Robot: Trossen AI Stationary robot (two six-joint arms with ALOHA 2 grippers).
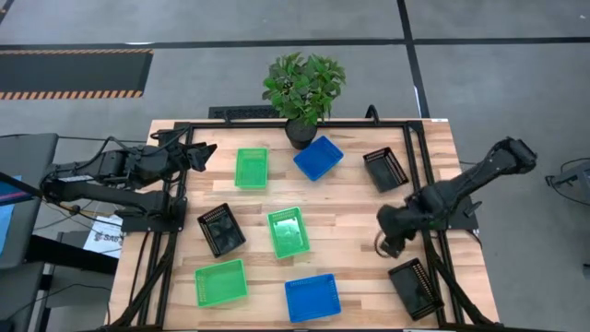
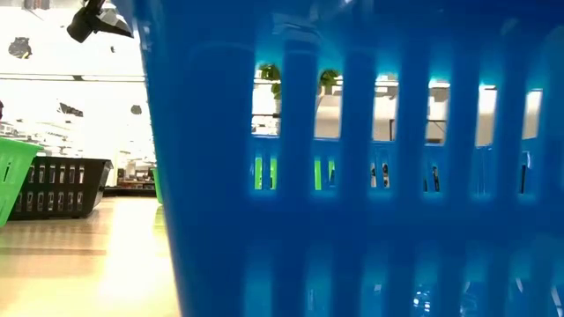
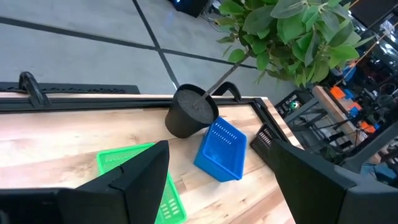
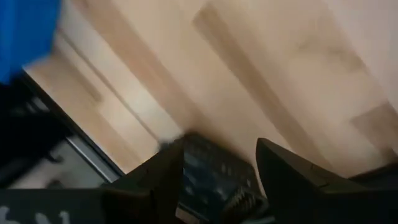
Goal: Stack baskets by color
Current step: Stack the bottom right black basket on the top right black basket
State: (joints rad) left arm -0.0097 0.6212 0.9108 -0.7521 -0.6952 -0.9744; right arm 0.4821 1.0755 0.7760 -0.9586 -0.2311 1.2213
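Observation:
Eight baskets lie apart on the wooden table (image 1: 350,207). Three are green (image 1: 251,167) (image 1: 289,231) (image 1: 221,282), two are blue (image 1: 318,158) (image 1: 312,297) and three are black (image 1: 385,170) (image 1: 221,229) (image 1: 417,288). Each rests flat on its bottom, and none is stacked. My left gripper (image 1: 201,154) hovers open at the far left, beside the far green basket (image 3: 134,180). My right gripper (image 1: 392,243) points down, open, above bare wood, just short of the near right black basket (image 4: 214,165). Neither gripper holds anything.
A leafy plant in a dark pot (image 1: 302,92) stands at the far edge beside the far blue basket (image 3: 221,149). Dark frame rails (image 1: 419,166) run along the table's left and right sides. The near blue basket (image 2: 352,176) fills most of the low view.

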